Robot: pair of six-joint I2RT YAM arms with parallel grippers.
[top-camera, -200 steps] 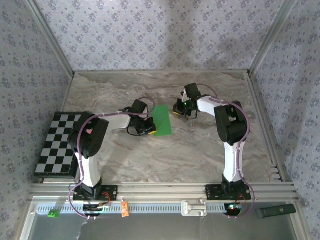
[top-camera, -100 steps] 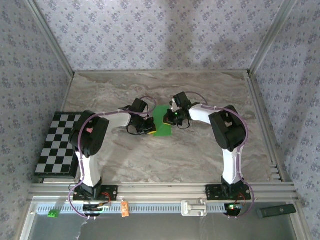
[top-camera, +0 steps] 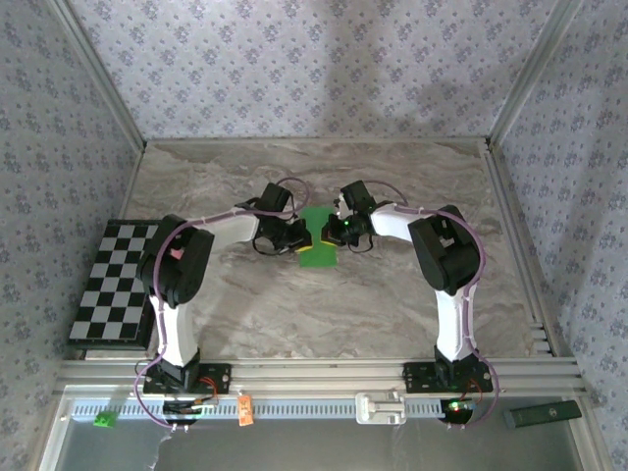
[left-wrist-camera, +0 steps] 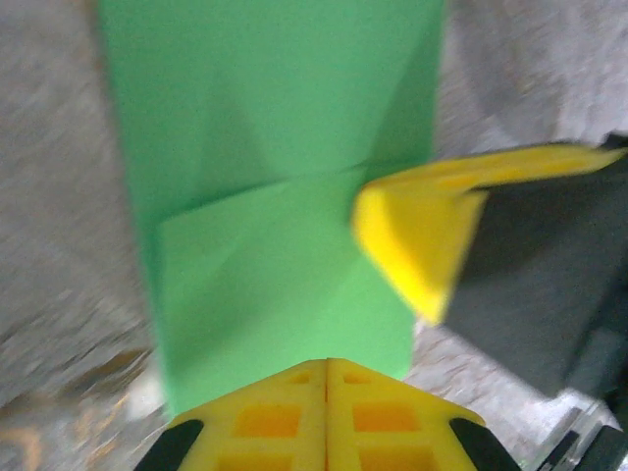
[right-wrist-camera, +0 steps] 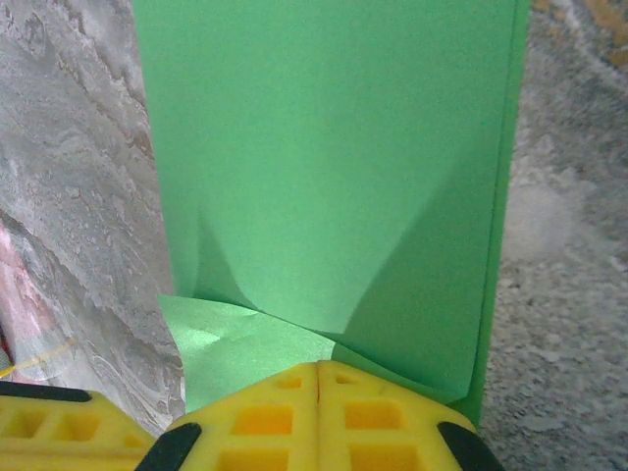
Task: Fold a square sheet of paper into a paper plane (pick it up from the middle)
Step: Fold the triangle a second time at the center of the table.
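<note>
Meeting flush along their centre line, the yellow fingers of the left pincer (left-wrist-camera: 327,365) are pressed together with no gap. Their tip sits at the near edge of the square sheet of paper (left-wrist-camera: 265,147). Whether that tip pinches the paper or only presses on it cannot be told. Ahead of it the green sheet lies on the marbled desk (left-wrist-camera: 59,245), crossed by creases that meet near its middle. Ahead and to the right, the yellow tip of the right pincer (left-wrist-camera: 417,231) rests against the sheet's right edge.

On its own wrist camera the right pincer (right-wrist-camera: 319,365) is likewise closed tight, tip at the near edge of the sheet (right-wrist-camera: 334,147). A paler fold of paper shows just left of that tip.

From above, the left pincer (top-camera: 292,235) and right pincer (top-camera: 334,234) face each other across the sheet (top-camera: 316,255), which lies between them mid-desk (top-camera: 294,314). Well behind the left pincer, a checkered board (top-camera: 113,289) lies at the desk's left edge.
</note>
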